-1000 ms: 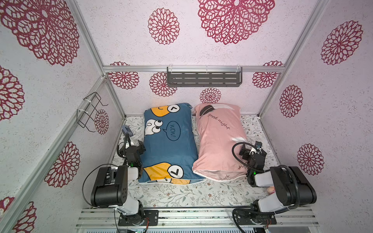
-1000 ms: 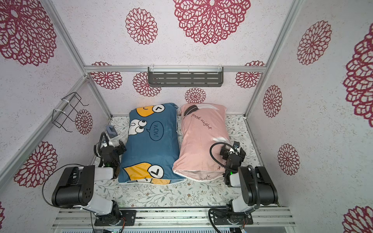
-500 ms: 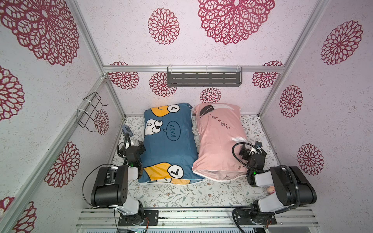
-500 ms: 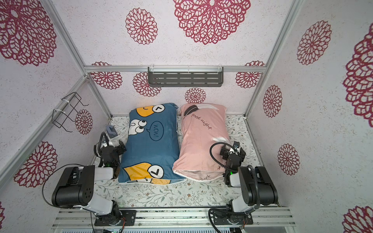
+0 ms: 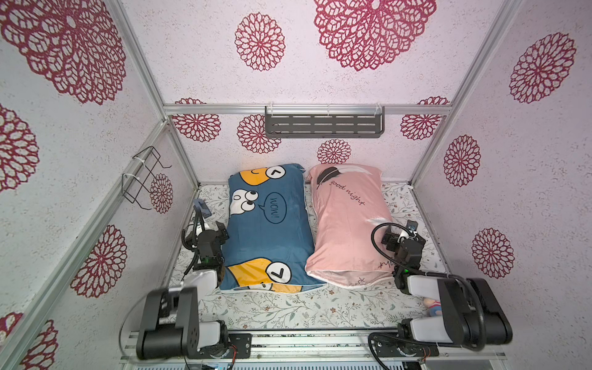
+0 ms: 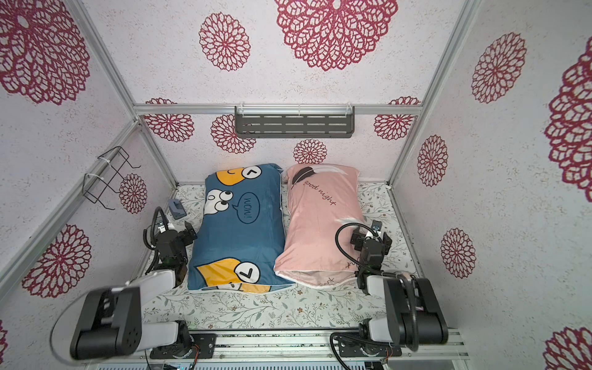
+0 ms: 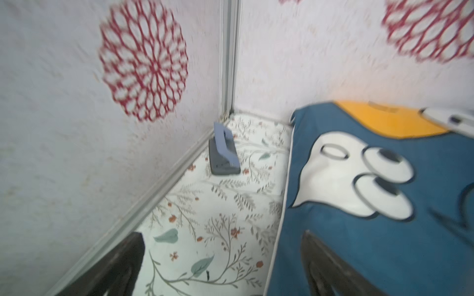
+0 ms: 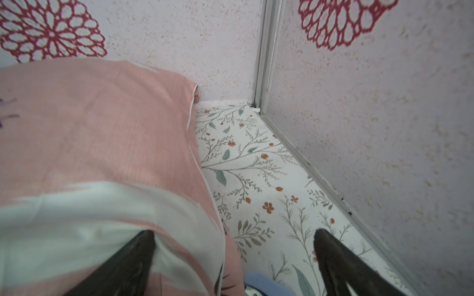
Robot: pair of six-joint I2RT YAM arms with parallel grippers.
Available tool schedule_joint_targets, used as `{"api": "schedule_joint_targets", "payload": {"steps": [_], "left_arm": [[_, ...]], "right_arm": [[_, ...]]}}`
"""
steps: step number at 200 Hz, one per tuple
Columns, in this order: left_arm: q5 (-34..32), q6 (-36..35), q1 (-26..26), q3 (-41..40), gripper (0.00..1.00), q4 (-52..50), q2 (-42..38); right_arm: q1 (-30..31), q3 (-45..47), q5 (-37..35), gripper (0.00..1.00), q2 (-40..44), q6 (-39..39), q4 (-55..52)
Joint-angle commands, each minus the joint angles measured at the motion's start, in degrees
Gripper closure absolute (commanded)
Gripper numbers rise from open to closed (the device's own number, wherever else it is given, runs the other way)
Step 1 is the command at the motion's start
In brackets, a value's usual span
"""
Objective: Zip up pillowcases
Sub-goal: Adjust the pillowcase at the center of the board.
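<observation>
The blue pillowcase point(image 5: 269, 224) and the pink pillowcase point(image 5: 346, 224) lie flat, side by side and lengthwise in the middle of the floral tabletop point(image 5: 288, 310). Their far ends sit near the back wall and their near ends face the arms. From where I stand that looks deliberate, because the pink one gapes at its near end, showing a pale lining. The opening to be zipped seems to be there, within reach. I cannot make out a zipper pull on either.

The left gripper point(image 7: 225, 266) sits at the outer long edge of the blue one with its jaws spread wide. One finger is over the fabric and the other over the table, and it holds nothing. The right gripper point(image 8: 234, 264) mirrors it at the outer edge of the pink one, equally spread and empty. Each arm flanks its own pillow, so neither has to cross the other, I'd guess.

A grey-blue block point(image 7: 223, 153) rests by the left wall, apart from everything.
</observation>
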State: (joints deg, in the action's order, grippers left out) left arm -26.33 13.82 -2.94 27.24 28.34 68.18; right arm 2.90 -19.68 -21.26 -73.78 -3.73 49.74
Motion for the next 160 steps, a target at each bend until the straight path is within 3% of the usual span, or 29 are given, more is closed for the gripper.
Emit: {"api": "schedule_joint_targets", "payload": {"steps": [1, 12, 30, 57, 79, 116, 160], "left_arm": [[-0.2, 12.3, 1.6, 11.7, 0.02, -34.1, -13.2], [4.1, 16.5, 1.3, 14.9, 0.01, -45.6, -15.1], [14.5, 19.4, 0.0, 15.6, 0.0, -56.0, -14.5], [21.6, 22.6, 0.1, 16.9, 0.02, -65.9, -10.6], [23.6, 25.2, -1.1, 16.4, 0.01, -67.6, -8.4], [34.8, 30.0, -7.3, 10.3, 0.02, -63.4, -6.2], [35.2, 35.9, -7.1, 3.9, 0.01, -55.5, -8.2]], "right_arm": [[0.5, -11.6, -0.6, 0.01, 9.2, -4.8, -27.6], [1.0, -16.1, 2.4, 0.01, 10.8, -7.7, -38.8], [3.8, -18.9, 8.8, 0.04, 12.3, -11.1, -48.8], [14.7, -23.5, 12.4, 0.09, 9.1, -12.9, -58.8], [24.4, -27.6, 16.5, 0.11, 4.1, -15.2, -63.3], [37.2, -31.9, 22.2, 0.15, -3.9, -20.4, -60.1], [48.1, -43.3, 28.9, 0.19, -19.3, -19.9, -55.6]]}}
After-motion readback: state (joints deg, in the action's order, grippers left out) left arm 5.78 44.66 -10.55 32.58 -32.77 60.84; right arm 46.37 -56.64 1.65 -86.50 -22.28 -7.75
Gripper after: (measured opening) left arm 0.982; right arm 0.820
